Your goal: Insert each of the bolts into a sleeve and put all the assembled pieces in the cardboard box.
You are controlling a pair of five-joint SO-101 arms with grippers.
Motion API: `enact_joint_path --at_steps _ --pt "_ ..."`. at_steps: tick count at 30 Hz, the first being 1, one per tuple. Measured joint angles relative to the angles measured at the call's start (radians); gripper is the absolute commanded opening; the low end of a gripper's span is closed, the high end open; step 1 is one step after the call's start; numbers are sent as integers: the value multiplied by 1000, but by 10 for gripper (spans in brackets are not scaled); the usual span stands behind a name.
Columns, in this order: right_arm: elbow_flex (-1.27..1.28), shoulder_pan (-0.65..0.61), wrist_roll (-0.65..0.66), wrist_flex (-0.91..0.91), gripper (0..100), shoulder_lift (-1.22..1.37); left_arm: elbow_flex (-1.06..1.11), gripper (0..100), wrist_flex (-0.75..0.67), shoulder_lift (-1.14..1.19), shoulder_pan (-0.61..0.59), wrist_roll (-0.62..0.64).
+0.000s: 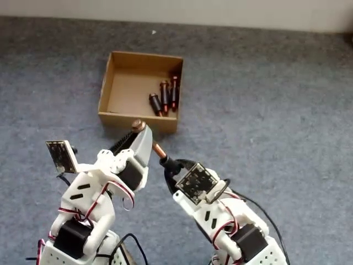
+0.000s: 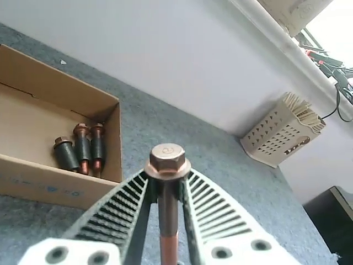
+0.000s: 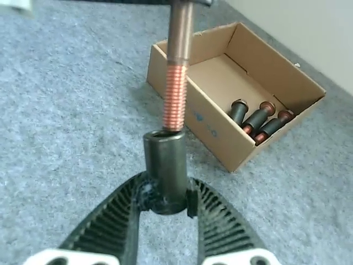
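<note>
Your left gripper (image 2: 168, 178) is clamped on the copper-coloured hex-head bolt (image 2: 167, 159), just below its head. Your right gripper (image 3: 165, 194) grips the dark cylindrical metal sleeve (image 3: 164, 157). The bolt's threaded tip sits at the sleeve's mouth, near the open brown cardboard box (image 1: 106, 91). Three assembled pieces (image 1: 164, 98) lie inside it along one wall.
</note>
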Motion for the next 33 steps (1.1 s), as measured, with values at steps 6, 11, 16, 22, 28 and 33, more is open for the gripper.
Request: enact_joint_path --at_steps 6,11,16,22,28,33 --pt "2 0 0 -31 6 0 0 5 31 -6 0 -3" --pt "2 0 0 -48 6 0 0 5 34 -14 3 -6" --pt "8 -5 3 -49 6 0 0 5 61 -8 68 -3" --pt "8 -3 3 -49 6 0 2 5 69 -11 81 2" --pt "8 -5 0 -49 6 0 5 7 123 -11 146 2" --pt "8 -5 0 -49 6 0 6 8 144 -9 166 2"
